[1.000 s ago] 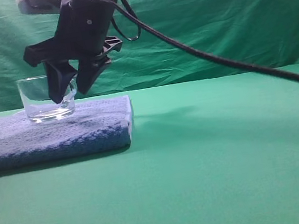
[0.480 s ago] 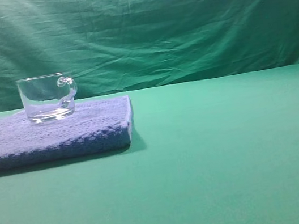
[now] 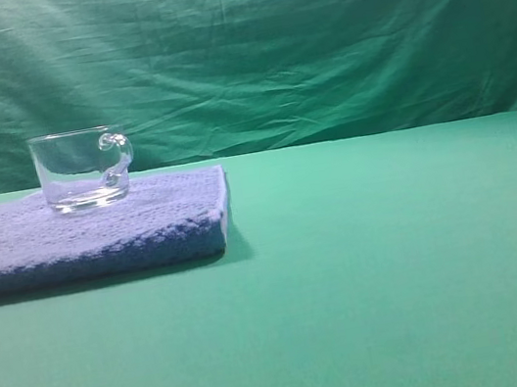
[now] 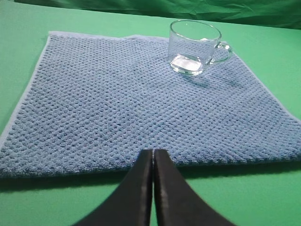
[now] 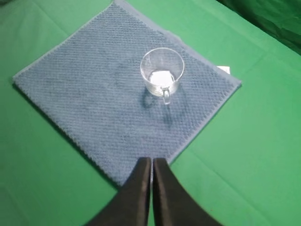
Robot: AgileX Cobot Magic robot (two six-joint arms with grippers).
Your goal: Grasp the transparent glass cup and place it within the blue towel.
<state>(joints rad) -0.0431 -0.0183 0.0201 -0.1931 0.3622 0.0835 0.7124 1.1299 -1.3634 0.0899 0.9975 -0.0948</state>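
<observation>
Exterior high view: the transparent glass cup (image 3: 84, 169) stands upright on the far part of the blue towel (image 3: 86, 232), at the left of the green table (image 3: 399, 259), handle pointing right; neither arm appears.

Left wrist view: the left gripper (image 4: 153, 162) hangs near the towel's (image 4: 136, 103) near edge, fingers pressed together, empty. The cup (image 4: 195, 47) sits far right on the towel.

Right wrist view: the right gripper (image 5: 151, 172) hovers high above the towel's (image 5: 94, 99) near corner, fingers closed on nothing, the cup (image 5: 162, 70) well beyond it.
</observation>
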